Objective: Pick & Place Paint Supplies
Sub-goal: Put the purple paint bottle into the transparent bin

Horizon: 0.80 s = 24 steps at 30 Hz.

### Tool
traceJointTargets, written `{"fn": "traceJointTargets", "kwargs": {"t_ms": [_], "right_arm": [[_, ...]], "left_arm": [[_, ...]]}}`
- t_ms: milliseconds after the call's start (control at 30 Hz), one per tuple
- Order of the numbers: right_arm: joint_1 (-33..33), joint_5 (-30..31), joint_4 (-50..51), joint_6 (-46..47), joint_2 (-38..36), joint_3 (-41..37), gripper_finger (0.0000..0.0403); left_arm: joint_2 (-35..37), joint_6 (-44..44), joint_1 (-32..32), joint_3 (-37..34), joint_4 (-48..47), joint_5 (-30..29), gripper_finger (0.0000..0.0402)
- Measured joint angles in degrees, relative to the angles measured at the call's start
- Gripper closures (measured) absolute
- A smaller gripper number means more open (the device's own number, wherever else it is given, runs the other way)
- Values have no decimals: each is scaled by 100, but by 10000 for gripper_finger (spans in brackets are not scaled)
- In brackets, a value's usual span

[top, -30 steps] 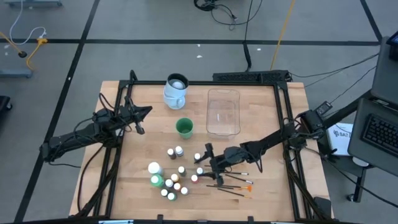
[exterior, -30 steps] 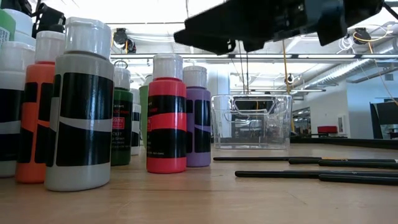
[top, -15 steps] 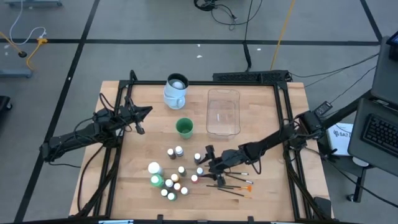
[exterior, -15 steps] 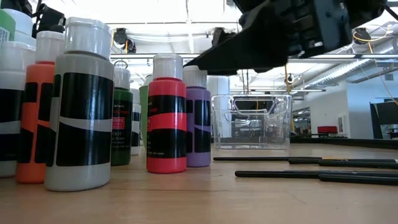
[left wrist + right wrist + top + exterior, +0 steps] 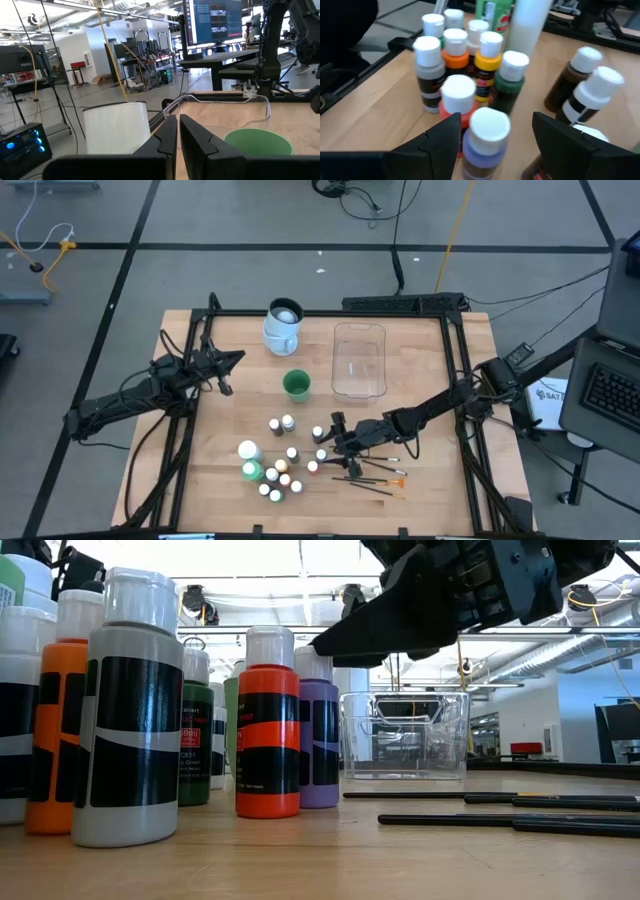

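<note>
From overhead we look straight down on the table; at tabletop level and from the right wrist we share the paint bottles.

Layout from the high view: jug sits at the far edge of the surface, clear tub to its right, apart from it. Round cup sits just nearer than the jug, left of the tub. Small paint bottles cluster on the near middle of the surface, two bigger bottles at the cluster's left edge. Brushes lie flat, right of the cluster. Right gripper is over the cluster's right edge, one bottle between its fingers. Left gripper is over the left side, left of the cup.
</note>
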State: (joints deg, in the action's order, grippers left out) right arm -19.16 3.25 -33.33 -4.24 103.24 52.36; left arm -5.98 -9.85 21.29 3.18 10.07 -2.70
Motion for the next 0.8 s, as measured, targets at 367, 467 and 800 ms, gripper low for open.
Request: {"fn": "traceJointTargets", "kwargs": {"t_ms": [367,467,800], "right_arm": [[46,-31,75,301,0,0,165],[70,-29,34,377,69,0,165],[111,-167,-209,355,192,-4,165]], "left_arm": [[-1,-17,-1,0,0,-35,376],[-1,-15,0,0,0,-35,376],[0,-17,1,0,-5,-35,376]]}}
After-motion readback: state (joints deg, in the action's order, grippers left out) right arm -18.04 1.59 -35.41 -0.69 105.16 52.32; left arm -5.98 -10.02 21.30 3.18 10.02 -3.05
